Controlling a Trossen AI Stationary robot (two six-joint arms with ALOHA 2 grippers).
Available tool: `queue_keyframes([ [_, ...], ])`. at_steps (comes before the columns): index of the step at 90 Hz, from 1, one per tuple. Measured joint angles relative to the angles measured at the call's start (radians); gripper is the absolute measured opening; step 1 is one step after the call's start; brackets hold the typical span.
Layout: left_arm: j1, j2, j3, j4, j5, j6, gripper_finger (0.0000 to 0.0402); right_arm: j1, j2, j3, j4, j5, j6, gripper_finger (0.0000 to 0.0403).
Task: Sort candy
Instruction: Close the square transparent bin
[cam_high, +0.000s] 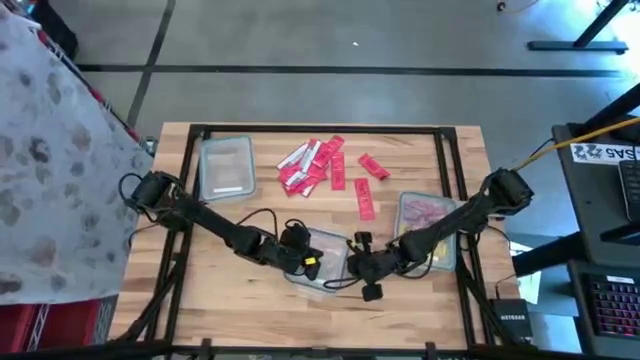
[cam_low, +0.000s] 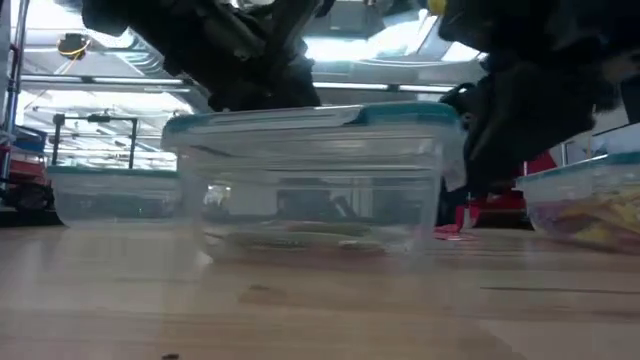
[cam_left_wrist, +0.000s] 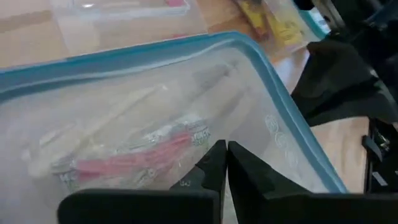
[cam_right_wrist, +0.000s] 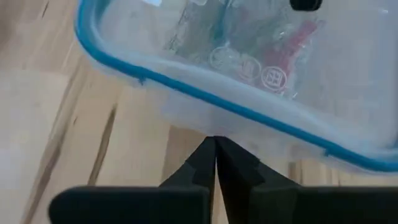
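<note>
From above, the candy (cam_high: 322, 165) lies as a loose heap of red and pink wrapped sticks toward the far edge of the bench (cam_high: 200, 290), with a couple of strays trailing toward the middle. More pink pieces sit inside the clear tub (cam_high: 428, 222) near the right edge. An empty tub (cam_high: 227, 166) stands by the far left corner. Both arms reach in low from the sides and meet at a lidded tub (cam_high: 322, 258) near the near edge; the left gripper (cam_high: 300, 255) is over its left part, the right gripper (cam_high: 362, 266) just beside its right end.

At table height, the lidded tub (cam_low: 315, 175) fills the middle, blue-rimmed lid on, with dark arm parts looming behind it on both sides.

The left wrist camera looks down on the lid (cam_left_wrist: 155, 112); red and pale wrappers show blurred beneath it. The left gripper (cam_left_wrist: 226, 162) has its fingers pressed together, holding nothing.

The right wrist camera shows the right gripper (cam_right_wrist: 215, 158) likewise clenched and empty, tips just off the tub's blue rim (cam_right_wrist: 217, 102), above bare wood.
</note>
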Motion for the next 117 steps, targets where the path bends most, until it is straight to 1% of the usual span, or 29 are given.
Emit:
queue_keyframes([
  [22, -0.006, 0.030, 0.002, 0.011, 0.015, -0.043, 0.0000, -0.043, 0.001, -0.001, 0.026, -0.013, -0.051, 0.0000],
  [30, -0.009, 0.032, 0.000, 0.037, -0.003, -0.035, 0.0000, -0.066, -0.002, -0.001, 0.009, -0.014, -0.071, 0.0000],
  [38, -0.010, 0.027, -0.001, 0.051, -0.042, -0.007, 0.0000, -0.098, -0.013, -0.002, -0.029, 0.017, -0.081, 0.0000],
  [45, -0.016, 0.011, 0.011, 0.043, -0.088, 0.032, 0.0000, -0.128, -0.026, -0.002, -0.071, 0.099, -0.072, 0.0000],
  [58, -0.023, -0.048, 0.027, 0.042, -0.133, 0.173, 0.0000, -0.151, -0.105, 0.008, -0.123, 0.356, -0.025, 0.0000],
  [63, -0.024, -0.079, 0.029, 0.029, -0.167, 0.226, 0.0000, -0.148, -0.142, 0.011, -0.159, 0.411, -0.020, 0.0000],
  [66, -0.025, -0.098, 0.041, 0.040, -0.186, 0.255, 0.0000, -0.140, -0.164, 0.007, -0.189, 0.408, -0.019, 0.0000],
  [70, -0.025, -0.121, 0.057, 0.066, -0.210, 0.293, 0.0000, -0.127, -0.188, 0.004, -0.209, 0.393, -0.016, 0.0000],
  [75, -0.024, -0.137, 0.071, 0.060, -0.243, 0.331, 0.0000, -0.105, -0.227, 0.004, -0.208, 0.364, -0.016, 0.0000],
  [80, -0.023, -0.136, 0.090, 0.056, -0.255, 0.375, 0.0000, -0.080, -0.261, 0.005, -0.201, 0.304, -0.016, 0.0000],
  [84, -0.022, -0.135, 0.101, 0.050, -0.268, 0.410, 0.0000, -0.060, -0.269, 0.006, -0.177, 0.226, -0.016, 0.0000],
  [92, -0.011, -0.134, 0.123, 0.062, -0.275, 0.454, 0.0000, -0.016, -0.260, 0.005, -0.150, 0.026, -0.012, 0.0000],
  [98, 0.001, -0.132, 0.125, 0.059, -0.260, 0.455, 0.0000, 0.014, -0.234, 0.005, -0.095, -0.113, -0.009, 0.0000],
  [103, 0.019, -0.117, 0.124, 0.046, -0.234, 0.450, 0.0000, 0.043, -0.202, 0.006, -0.074, -0.196, -0.014, 0.0000],
  [107, 0.031, -0.106, 0.124, 0.035, -0.216, 0.435, 0.0000, 0.062, -0.168, 0.004, -0.060, -0.239, -0.016, 0.0000],
  [112, 0.043, -0.099, 0.123, 0.000, -0.200, 0.416, 0.0000, 0.076, -0.126, 0.003, -0.027, -0.268, -0.025, 0.0000],
  [117, 0.057, -0.086, 0.124, -0.003, -0.174, 0.381, 0.0000, 0.079, -0.091, 0.003, -0.002, -0.269, -0.028, 0.0000],
])
